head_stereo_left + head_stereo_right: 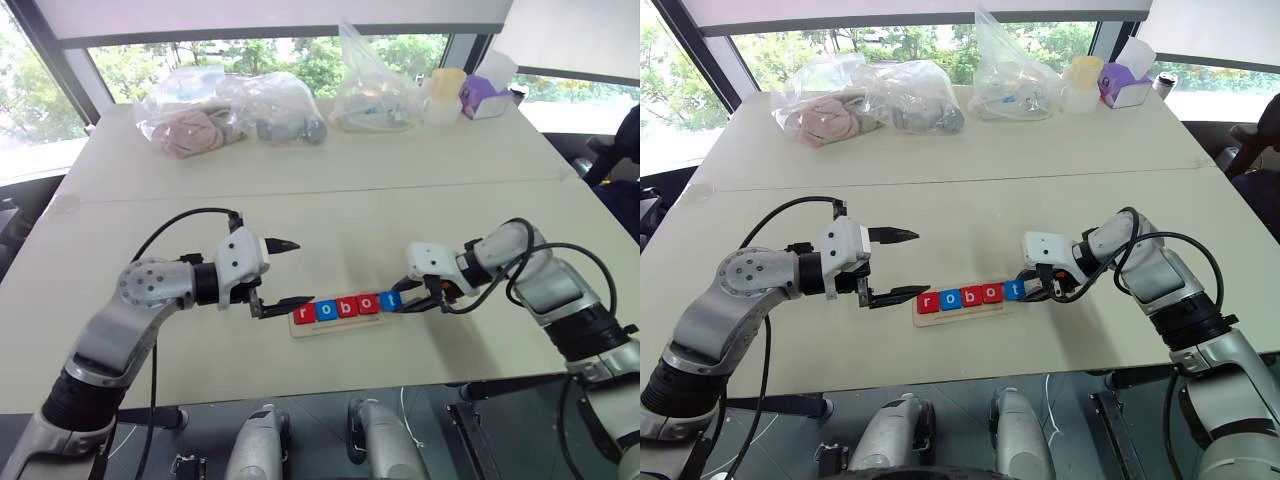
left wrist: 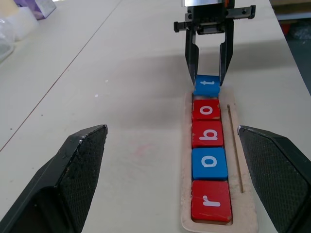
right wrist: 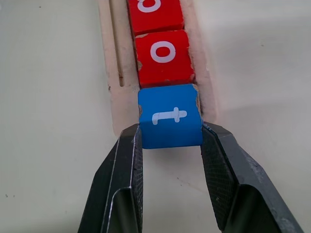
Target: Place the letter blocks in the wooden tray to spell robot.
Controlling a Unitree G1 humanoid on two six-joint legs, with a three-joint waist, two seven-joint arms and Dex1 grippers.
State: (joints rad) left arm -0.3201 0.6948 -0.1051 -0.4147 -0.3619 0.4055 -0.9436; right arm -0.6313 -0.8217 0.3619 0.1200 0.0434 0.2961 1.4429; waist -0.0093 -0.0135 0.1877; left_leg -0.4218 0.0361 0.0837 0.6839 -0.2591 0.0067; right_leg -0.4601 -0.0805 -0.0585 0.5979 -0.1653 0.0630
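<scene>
Nearest to us on the pale beige table lies the long narrow pale wooden tray with a raised rim, its long axis running across from our left to our right. In it sit four small flat square letter blocks, side by side and touching: a red r, a blue o, a red b and a red o, with a blue t held just above the tray's right end, each letter white and lowercase, reading "robot" from left to right.

Our left gripper hangs just beside the tray's left end, its two black fingers spread wide apart with nothing between them. Our right gripper is at the tray's right end, its fingers clamped on the two sides of the blue t. The t is held a little higher than the red o next to it.

The left wrist view looks straight down the row and shows a thin groove running along the tray beside the blocks. The right wrist view shows worn, chipped corners on the blocks and the t's outer part reaching past the tray's end.

Farther off, at the table's far edge, lie clear plastic bags holding soft things, a pale yellow cup and a purple and white box.
</scene>
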